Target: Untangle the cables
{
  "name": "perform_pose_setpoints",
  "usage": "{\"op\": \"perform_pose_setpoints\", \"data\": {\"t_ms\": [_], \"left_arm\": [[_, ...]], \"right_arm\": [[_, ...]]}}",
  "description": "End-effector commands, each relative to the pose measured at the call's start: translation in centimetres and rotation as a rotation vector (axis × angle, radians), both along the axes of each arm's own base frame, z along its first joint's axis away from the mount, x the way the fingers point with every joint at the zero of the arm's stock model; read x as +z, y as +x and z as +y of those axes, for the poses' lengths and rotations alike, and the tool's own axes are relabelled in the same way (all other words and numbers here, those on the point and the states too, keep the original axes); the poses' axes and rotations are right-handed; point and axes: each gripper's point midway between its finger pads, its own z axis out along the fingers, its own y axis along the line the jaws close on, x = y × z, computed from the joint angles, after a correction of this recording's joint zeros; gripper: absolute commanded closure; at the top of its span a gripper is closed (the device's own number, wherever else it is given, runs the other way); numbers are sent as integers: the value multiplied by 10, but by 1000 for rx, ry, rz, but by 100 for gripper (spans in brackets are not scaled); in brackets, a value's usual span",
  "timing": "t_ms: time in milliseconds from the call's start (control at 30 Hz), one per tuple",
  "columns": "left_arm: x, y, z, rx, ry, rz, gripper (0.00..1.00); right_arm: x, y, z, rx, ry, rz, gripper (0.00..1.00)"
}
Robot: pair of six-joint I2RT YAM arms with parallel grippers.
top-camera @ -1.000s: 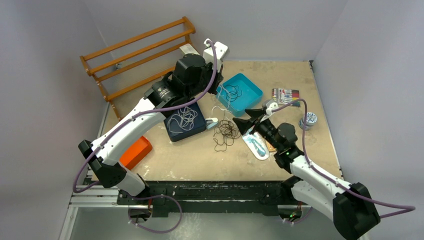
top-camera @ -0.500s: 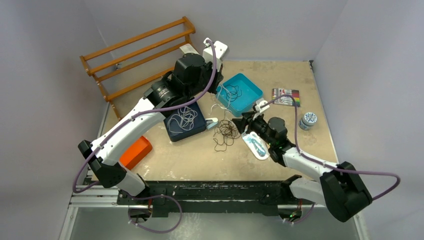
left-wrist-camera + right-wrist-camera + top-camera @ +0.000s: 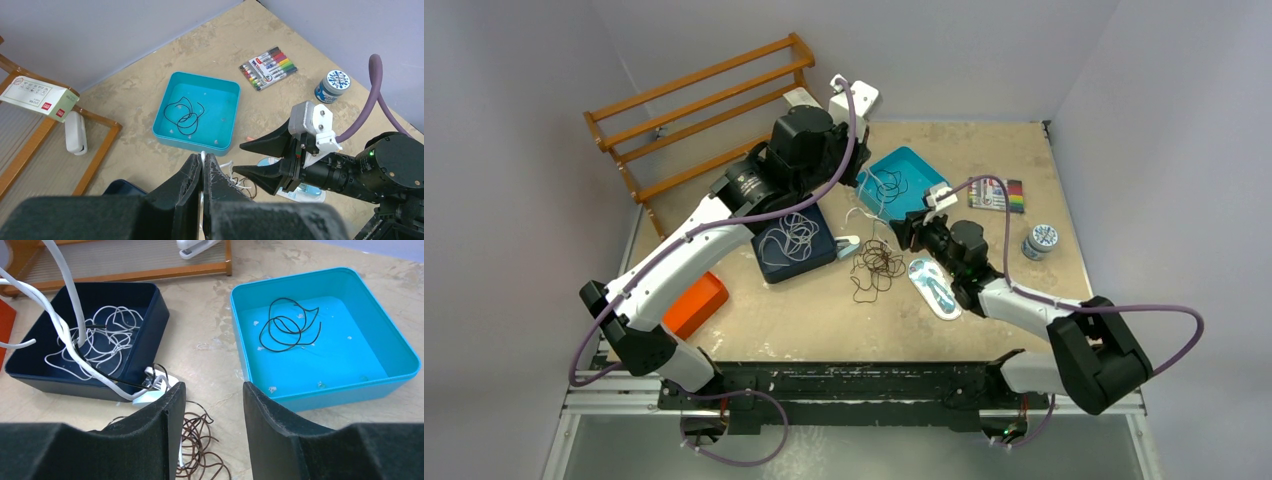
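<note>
Left gripper (image 3: 202, 172) is pinched shut on the white cable (image 3: 73, 302), strung up from the brown tangle. Right gripper (image 3: 214, 390), half open and empty, hovers over the brown cable (image 3: 197, 450) on the tabletop (image 3: 210, 325). The black cable (image 3: 287, 325) lies in the teal tray (image 3: 400, 355). Next, I'd guess: lower and pinch 1 brown loop.

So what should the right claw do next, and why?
Probably lower the right gripper and close on the brown cable: its open jaws hover right by that tangle on the table, while the left gripper pinches the white cable strung up from the tangle. The black cable already lies alone in the teal tray.
</note>
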Motion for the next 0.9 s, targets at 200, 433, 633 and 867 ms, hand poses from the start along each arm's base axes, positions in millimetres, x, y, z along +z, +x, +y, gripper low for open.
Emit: {"op": "perform_pose_setpoints", "data": {"t_ms": [200,433,633,867], "left_arm": [[47,-8,12,-4,-78,-102,100],[48,-9,13,0,-83,-106,100],[46,-9,15,3,-81,-106,100],[46,-9,16,6,-81,-108,100]], "right_arm": [[44,3,29,170,-5,-170,45],[51,-4,42,252,22,-192,42],[54,-8,47,288,30,-198,41],[46,-8,43,274,4,-178,40]]}}
